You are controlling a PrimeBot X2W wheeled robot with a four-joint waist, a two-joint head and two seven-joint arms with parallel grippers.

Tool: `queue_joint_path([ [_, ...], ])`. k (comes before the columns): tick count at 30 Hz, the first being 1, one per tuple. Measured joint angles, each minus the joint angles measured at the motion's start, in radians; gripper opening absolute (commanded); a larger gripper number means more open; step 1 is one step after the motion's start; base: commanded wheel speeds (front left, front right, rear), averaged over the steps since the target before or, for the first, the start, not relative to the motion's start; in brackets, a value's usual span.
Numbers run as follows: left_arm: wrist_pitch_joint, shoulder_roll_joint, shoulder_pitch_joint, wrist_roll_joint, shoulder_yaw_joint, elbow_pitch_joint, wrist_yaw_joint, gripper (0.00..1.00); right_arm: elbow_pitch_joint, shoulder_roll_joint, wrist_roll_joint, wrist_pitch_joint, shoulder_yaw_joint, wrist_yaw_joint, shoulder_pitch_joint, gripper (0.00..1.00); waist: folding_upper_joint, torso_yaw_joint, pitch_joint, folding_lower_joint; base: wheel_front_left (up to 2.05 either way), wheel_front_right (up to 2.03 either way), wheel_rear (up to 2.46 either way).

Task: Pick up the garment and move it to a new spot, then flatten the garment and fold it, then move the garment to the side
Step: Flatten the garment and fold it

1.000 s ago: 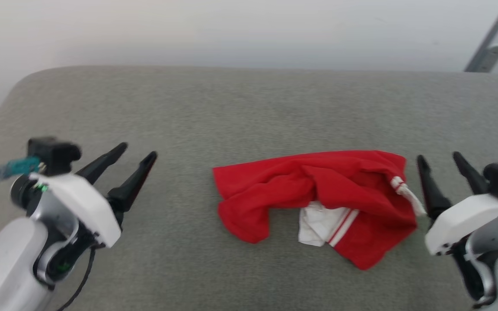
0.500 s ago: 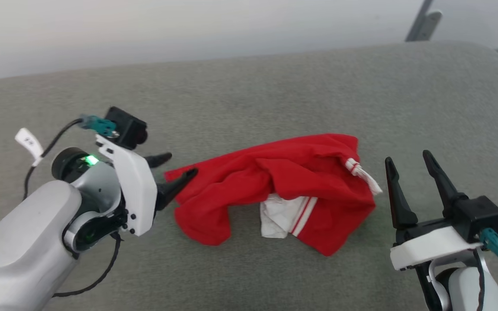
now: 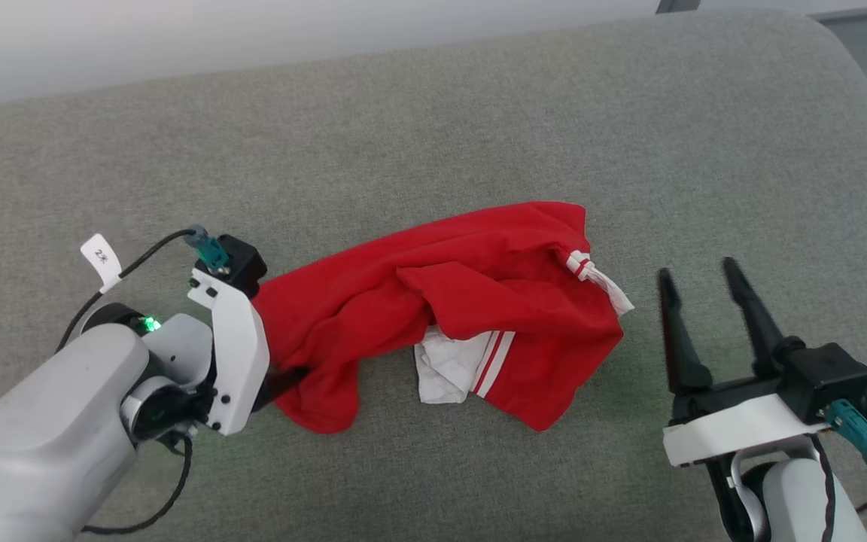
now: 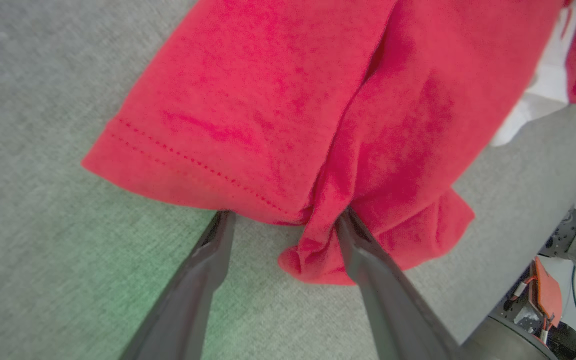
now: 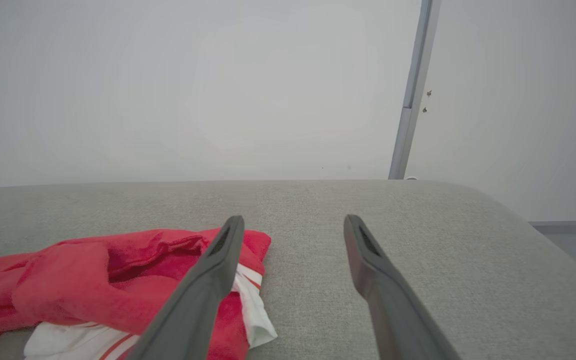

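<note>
Garment [image 3: 441, 301], left hand [image 4: 285, 214] now touching (fingers [image 4: 203, 270] apart)

The garment [image 3: 463, 301] is soft matt knit cloth on a coarse-woven grey fabric cushion [image 3: 433, 135].

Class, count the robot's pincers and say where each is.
2. The left pincer is open at the garment's left end, fingertips against the red cloth. The right pincer is open, right of it, apart.
</note>
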Motion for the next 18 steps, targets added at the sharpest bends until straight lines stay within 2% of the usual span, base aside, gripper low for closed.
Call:
queue_joint_path([
  [1, -0.005, -0.007, -0.006, 0.003, -0.002, 0.020, -0.001, 1.00, 0.002, 0.001, 0.005, 0.000, 0.005, 0.000, -0.005, 1.00, 0.0000, -0.002, 0.005, 0.0000, 0.00, 0.00, 0.00],
  [2, -0.007, -0.011, -0.014, 0.004, -0.004, 0.037, -0.003, 0.78, 0.004, 0.002, 0.007, -0.001, 0.007, 0.000, -0.008, 1.00, 0.0000, -0.004, 0.008, 0.0000, 0.00, 0.00, 0.00],
  [3, -0.018, -0.014, -0.020, 0.007, -0.004, 0.049, -0.004, 0.00, 0.004, 0.002, 0.009, -0.003, 0.007, 0.000, -0.009, 1.00, 0.0000, -0.005, 0.011, 0.0001, 0.00, 0.00, 0.00],
  [9, -0.051, 0.017, -0.047, 0.006, -0.006, 0.090, -0.004, 0.00, 0.000, 0.002, 0.015, -0.005, -0.005, 0.000, -0.009, 1.00, 0.0000, 0.013, 0.014, 0.0000, 0.00, 0.00, 0.00],
  [14, -0.084, 0.103, -0.076, 0.013, 0.014, 0.099, -0.004, 0.00, -0.018, 0.002, 0.006, -0.006, -0.039, 0.000, -0.006, 1.00, 0.0000, 0.043, 0.010, 0.0000, 0.00, 0.00, 0.00],
  [18, -0.106, 0.194, -0.089, 0.030, 0.038, 0.110, -0.003, 0.00, -0.021, 0.002, -0.001, -0.006, -0.055, 0.000, -0.003, 1.00, 0.0000, 0.064, 0.007, 0.0000, 0.00, 0.00, 0.00],
])
